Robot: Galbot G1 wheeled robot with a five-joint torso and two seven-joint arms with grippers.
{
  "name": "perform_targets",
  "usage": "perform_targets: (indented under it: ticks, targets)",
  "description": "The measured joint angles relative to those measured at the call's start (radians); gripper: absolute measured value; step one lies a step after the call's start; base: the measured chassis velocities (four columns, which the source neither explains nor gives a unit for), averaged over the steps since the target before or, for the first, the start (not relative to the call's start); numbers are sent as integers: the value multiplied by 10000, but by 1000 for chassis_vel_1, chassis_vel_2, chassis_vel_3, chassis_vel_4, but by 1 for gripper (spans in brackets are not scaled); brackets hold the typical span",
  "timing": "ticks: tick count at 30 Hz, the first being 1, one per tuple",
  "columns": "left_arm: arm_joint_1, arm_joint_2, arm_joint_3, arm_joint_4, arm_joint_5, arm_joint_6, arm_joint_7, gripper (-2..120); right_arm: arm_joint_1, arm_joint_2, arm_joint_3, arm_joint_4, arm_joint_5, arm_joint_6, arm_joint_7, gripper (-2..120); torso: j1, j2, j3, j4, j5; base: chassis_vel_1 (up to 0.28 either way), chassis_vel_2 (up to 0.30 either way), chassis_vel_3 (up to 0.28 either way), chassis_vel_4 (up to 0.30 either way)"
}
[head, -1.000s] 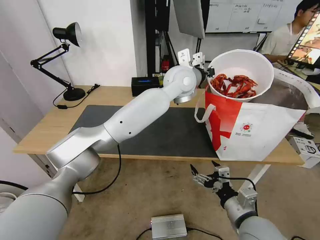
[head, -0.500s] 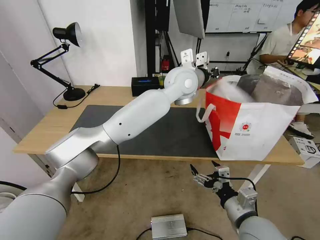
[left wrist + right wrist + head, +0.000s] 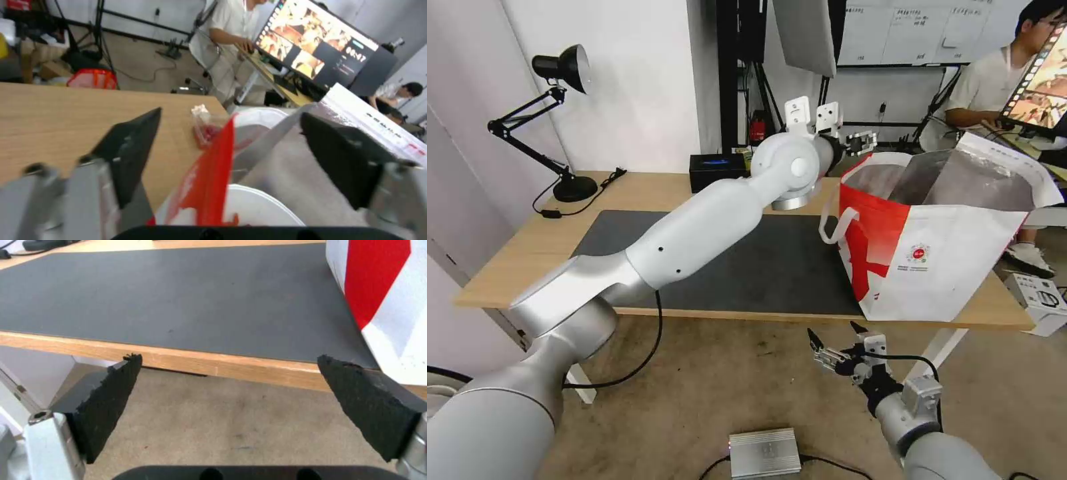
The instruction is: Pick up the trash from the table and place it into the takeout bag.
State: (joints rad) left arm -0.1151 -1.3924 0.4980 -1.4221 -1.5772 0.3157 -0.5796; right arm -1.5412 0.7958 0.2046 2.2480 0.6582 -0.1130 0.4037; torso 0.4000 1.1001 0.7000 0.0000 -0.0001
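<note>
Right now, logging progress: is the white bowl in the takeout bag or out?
In. The left wrist view shows the white bowl below the takeout bag rim, with the open left gripper above.

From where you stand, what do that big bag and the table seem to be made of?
The takeout bag looks like matte white-and-red fabric or coated paper, lined with crinkly silver foil. The table looks like pale wood or laminate with visible grain, topped by a dull dark grey mat.
</note>
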Motion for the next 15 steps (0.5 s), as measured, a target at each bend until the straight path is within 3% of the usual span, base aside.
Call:
perform_targets:
  ticks: [4,7,8,11,12,13,15]
  targets:
    - [267,456,-58,-485,253,-73,4,99,0,0,0,0,0,0,-1,100,0,0,-1,-4,0,0,0,0,0]
    - [694,1479,-206,-1218,555,-68,46,100,0,0,0,0,0,0,0,100,0,-1,0,0,-1,0,0,0,0]
    - [694,1479,-206,-1218,555,-68,46,100,0,0,0,0,0,0,0,100,0,-1,0,0,-1,0,0,0,0]
    - [1478,2885,-584,-2169,1009,-59,482,100,0,0,1,0,0,0,1,100,0,0,0,4,-5,0,0,0,0]
    - [1478,2885,-584,-2169,1009,-59,482,100,0,0,1,0,0,0,1,100,0,0,0,4,-5,0,0,0,0]
    - [1714,3289,-705,-2385,1146,-56,670,100,0,0,0,0,0,0,0,100,0,0,-1,1,-4,0,0,0,0]
    - [2333,4377,-1086,-2912,1386,-46,1059,100,-1,0,1,1,0,0,1,100,0,-1,-1,0,-5,0,0,0,0]
